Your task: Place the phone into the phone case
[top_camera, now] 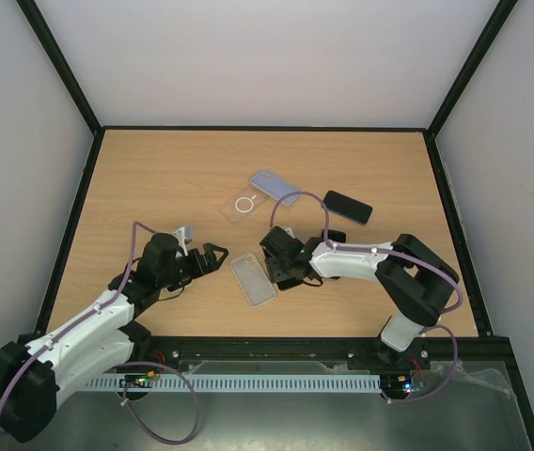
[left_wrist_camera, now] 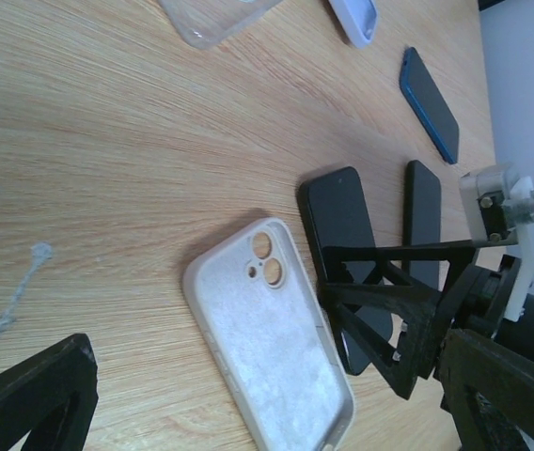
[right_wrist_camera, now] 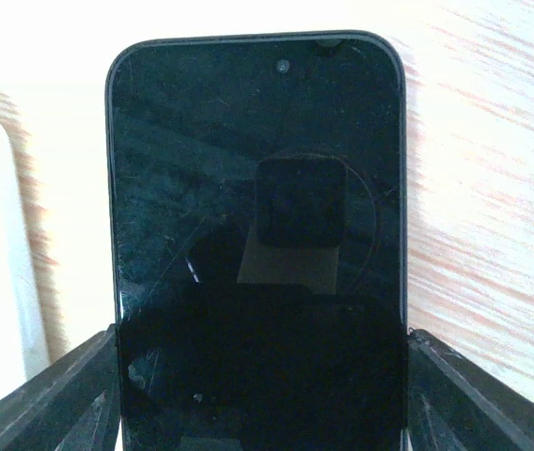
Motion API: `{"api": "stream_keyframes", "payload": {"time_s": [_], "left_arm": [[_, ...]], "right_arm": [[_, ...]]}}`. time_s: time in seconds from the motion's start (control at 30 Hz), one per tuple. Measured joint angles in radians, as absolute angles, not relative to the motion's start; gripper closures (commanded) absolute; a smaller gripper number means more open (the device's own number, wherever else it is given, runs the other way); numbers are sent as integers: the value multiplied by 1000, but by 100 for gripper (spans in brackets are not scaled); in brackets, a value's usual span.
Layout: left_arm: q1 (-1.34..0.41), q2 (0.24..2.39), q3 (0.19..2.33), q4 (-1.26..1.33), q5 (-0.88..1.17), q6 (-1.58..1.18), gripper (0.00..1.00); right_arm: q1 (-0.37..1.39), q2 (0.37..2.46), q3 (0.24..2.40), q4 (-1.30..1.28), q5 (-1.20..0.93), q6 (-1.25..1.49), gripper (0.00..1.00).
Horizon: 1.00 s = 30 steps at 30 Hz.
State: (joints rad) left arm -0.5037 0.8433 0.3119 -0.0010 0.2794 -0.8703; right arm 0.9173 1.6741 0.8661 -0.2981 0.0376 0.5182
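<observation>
Right end effector [right_wrist_camera: 259, 343] pinches phone [right_wrist_camera: 258, 207] by its long edges, on surface [left_wrist_camera: 107, 169] just beside case [left_wrist_camera: 267, 348]; stiff, slick, likely fragile glass, so keep to edges; left end effector [top_camera: 216, 256] wide

1. It was a robotics lab cell: white panels [top_camera: 267, 56] in a black frame [top_camera: 60, 66] enclosed the wood-grain table [top_camera: 154, 178].
2. A cabled left arm [top_camera: 79, 329] and right arm [top_camera: 417, 277] stood bolted at its near edge.

Bright, even light (right-wrist view overexposed)
</observation>
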Motion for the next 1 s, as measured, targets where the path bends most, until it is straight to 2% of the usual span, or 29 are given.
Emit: {"api": "stream_keyframes", "payload": {"time_s": [0.13, 0.4, 0.7, 0.87, 1.0], "left_arm": [[-521, 847, 310, 30, 296, -892, 0], [-554, 855, 278, 142, 335, -960, 0], [-615, 892, 266, 250, 344, -1034, 1], [-654, 914, 266, 302, 332, -1068, 9], [-678, 955, 266, 349, 321, -1091, 21]], "right_arm": [[916, 1623, 827, -325, 51, 528, 42], [932, 1435, 786, -319, 60, 567, 42], [1074, 1328, 767, -233, 92, 621, 45], [1119, 1298, 727, -170, 89, 646, 45], [1137, 1292, 703, -125, 86, 659, 45]]}}
